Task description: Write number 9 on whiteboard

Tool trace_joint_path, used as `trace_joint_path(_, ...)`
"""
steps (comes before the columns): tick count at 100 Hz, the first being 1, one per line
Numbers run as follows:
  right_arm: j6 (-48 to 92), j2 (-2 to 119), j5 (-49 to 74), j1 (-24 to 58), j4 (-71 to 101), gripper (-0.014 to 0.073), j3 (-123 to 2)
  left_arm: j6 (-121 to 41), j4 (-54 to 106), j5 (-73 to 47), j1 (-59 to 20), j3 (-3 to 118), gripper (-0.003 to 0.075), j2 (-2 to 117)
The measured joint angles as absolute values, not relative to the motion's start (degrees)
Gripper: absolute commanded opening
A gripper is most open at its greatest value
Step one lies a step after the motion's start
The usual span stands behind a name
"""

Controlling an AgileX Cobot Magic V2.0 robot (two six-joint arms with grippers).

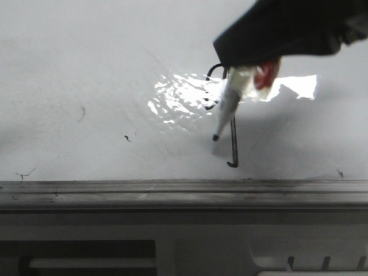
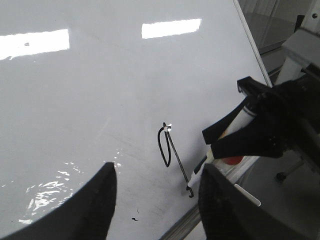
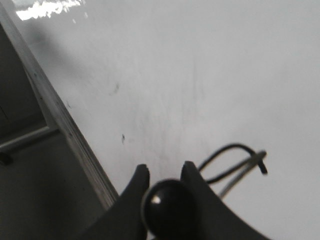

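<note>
Front view: a glossy whiteboard [image 1: 86,69] fills the upper frame, with a grey rail [image 1: 172,195] along its near edge. The right gripper [image 1: 247,72] reaches in from the upper right, pinching one white marker [image 1: 227,103] that slants down and left. Its black tip sits at or just above the board, just beside the stem of one drawn 9 [image 1: 232,138] — loop partly lost in glare, long stem, small hooked foot near the rail. A few stray black specks lie to the left.

Left wrist view: the left gripper [image 2: 155,200] hovers over the board with its jaws spread wide and nothing between them. The 9 [image 2: 172,155] shows whole here, loop closed onto the stem. Beyond it, the right gripper [image 2: 250,135] grips the marker [image 2: 202,167] near the board's edge.

Right wrist view: the right jaws are pressed on the marker's dark round end [image 3: 167,202]; part of the loop [image 3: 230,162] shows just beyond.

The figure looks finished, so the writing step seems at its close. The next move likely calls for lifting the tip straight off the board, without dragging a stray line.
</note>
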State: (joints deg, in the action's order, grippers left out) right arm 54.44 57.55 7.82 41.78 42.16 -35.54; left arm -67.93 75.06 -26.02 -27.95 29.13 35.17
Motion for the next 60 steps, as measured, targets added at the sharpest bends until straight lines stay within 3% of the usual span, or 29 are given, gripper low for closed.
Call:
trace_joint_path(26,54.6,53.3,17.1,47.2,41.9,-0.0066,-41.6,-71.9,75.2,-33.5,-27.9,29.0,0.0335,40.1)
trace_joint_path(60,54.8,53.2,20.6,47.9,41.5,-0.0066,-41.8,-104.1,92.2,-48.7,-30.6,29.0,0.0335,56.7)
